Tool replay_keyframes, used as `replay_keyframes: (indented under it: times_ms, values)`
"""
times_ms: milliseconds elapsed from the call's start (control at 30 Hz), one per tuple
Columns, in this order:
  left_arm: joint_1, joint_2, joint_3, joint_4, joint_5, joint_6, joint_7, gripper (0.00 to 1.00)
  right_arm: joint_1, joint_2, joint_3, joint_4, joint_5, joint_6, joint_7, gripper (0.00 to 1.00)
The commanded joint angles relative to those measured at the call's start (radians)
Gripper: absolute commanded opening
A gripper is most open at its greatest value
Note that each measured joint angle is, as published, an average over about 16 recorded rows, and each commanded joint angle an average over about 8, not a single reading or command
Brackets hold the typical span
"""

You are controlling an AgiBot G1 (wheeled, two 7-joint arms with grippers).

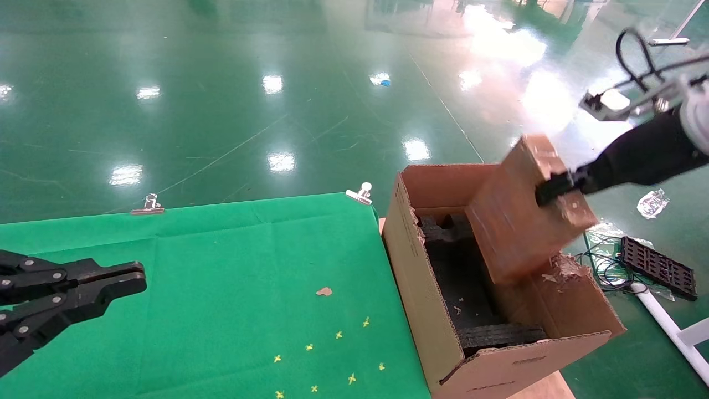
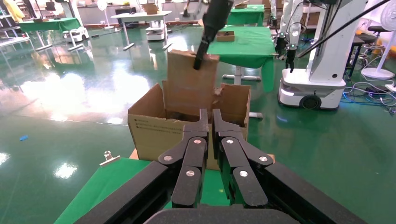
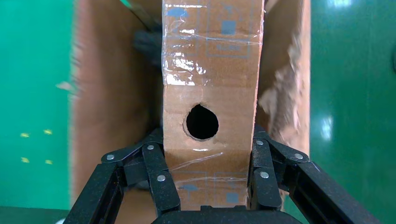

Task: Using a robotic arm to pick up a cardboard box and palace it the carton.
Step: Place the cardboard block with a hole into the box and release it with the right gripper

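Head view: the cardboard box was held tilted over the carton, pinched by the right pincer. Its lower edge could have been snagged on the torn flap, jamming it. The left pincer, pressed together, was parked over the tabletop.

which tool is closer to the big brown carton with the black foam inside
The right. The right tool hangs over the big brown corrugated carton, gripping the slim brown cardboard box. The left tool sits shut over the green cloth.
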Motion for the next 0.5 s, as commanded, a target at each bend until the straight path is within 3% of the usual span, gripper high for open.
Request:
replay_keyframes:
  times_ms: [33,500]
  values:
    - [0.0,0.0,0.0,0.0,0.0,0.0,0.0,1.0,-0.022,0.009,-0.011,0.001,-0.011,0.008,0.016,0.0]
    - [0.0,0.0,0.001,0.0,-0.001,0.0,0.0,1.0,-0.119,0.006,-0.054,-0.029,-0.06,0.062,0.049,0.0]
